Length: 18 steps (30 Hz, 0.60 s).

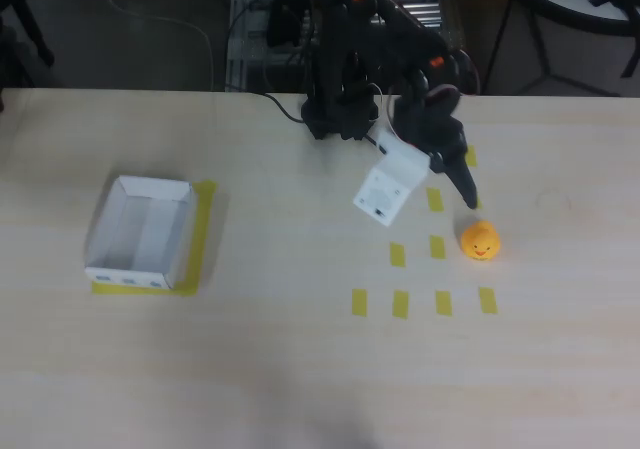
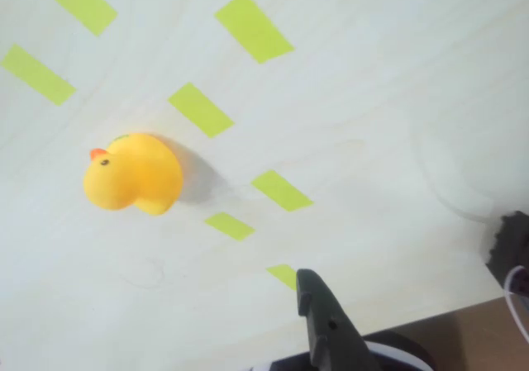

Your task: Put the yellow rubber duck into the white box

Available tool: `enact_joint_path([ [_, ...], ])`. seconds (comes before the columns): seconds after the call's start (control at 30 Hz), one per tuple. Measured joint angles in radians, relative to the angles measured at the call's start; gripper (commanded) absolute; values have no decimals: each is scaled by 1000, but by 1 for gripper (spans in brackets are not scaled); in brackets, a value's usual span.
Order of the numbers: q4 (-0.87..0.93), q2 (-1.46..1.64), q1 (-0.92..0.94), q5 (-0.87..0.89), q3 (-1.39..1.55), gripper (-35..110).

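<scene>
Duck (image 1: 480,241) is sitting upright on the table (image 1: 300,369), right of centre, face toward the near edge in the overhead view. It's lying among the yellow tape strips (image 1: 437,247) (a loose grid of short pieces), just right of one and apart from the rest. Nothing is touching it.

Gripper (image 1: 463,184) is hanging over the table just behind the duck, toward the far edge, tip close to the duck but not touching. It isn't carrying anything. In the wrist view one dark finger (image 2: 331,325) is showing at the bottom edge, duck (image 2: 132,173) up and left of it; can't tell how wide the jaws are standing.

White box (image 1: 140,234) is sitting near the left edge, open side up, on a yellow tape outline, well apart from the duck and the arm.
</scene>
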Motion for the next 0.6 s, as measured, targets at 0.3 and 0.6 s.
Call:
enact_joint_path([
  [0.3,12,-213,-77,9,-138,52],
  [0.6,12,-425,-100,48,-278,52],
])
